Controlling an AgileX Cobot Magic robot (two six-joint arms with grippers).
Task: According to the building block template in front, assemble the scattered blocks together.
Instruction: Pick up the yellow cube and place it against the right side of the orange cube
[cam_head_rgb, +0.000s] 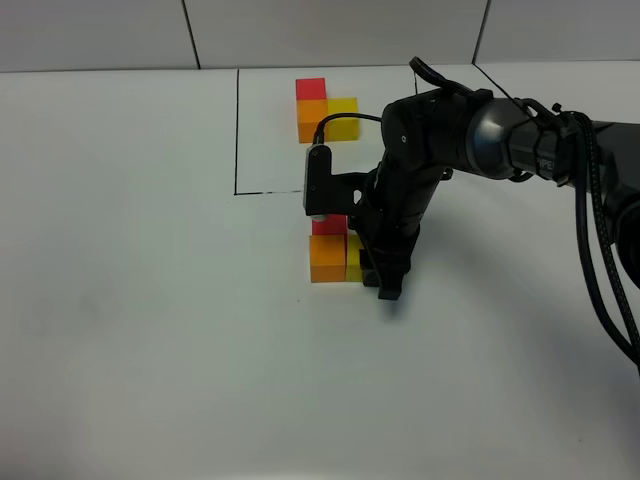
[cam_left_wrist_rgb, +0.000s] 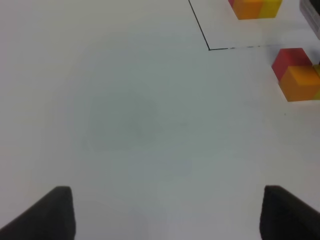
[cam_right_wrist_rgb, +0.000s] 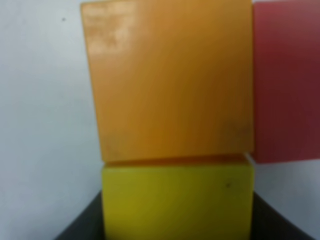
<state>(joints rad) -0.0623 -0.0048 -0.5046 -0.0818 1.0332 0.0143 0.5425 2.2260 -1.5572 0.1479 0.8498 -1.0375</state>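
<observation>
Right arm is down on the white table (cam_head_rgb: 150, 300), reaching in from the right side, right gripper (cam_head_rgb: 375, 270) planted just right of the loose cubes. Loose set sits mid-table, just below the drawn black line (cam_head_rgb: 237, 130): orange block (cam_head_rgb: 327, 257) in front, red block (cam_head_rgb: 329, 225) touching it behind, yellow block (cam_head_rgb: 354, 257) pushed up against the orange one's right face, mostly hidden by the gripper from overhead. Right wrist view is tight on it: yellow block's top face fills the near edge with a dark finger (cam_right_wrist_rgb: 82, 227) flush on each side, so the fingers are pinching the yellow block; orange and yellow faces meet with no visible gap, red sits against the orange's far side. Template trio (cam_head_rgb: 325, 108) is at the back of the table inside the black frame, well apart from the loose set, same L layout: red rear, orange front, yellow to its right. Left gripper (cam_left_wrist_rgb: 165, 215) hovers over bare table, fingers spread wide, holding nothing, well clear of the cubes.
</observation>
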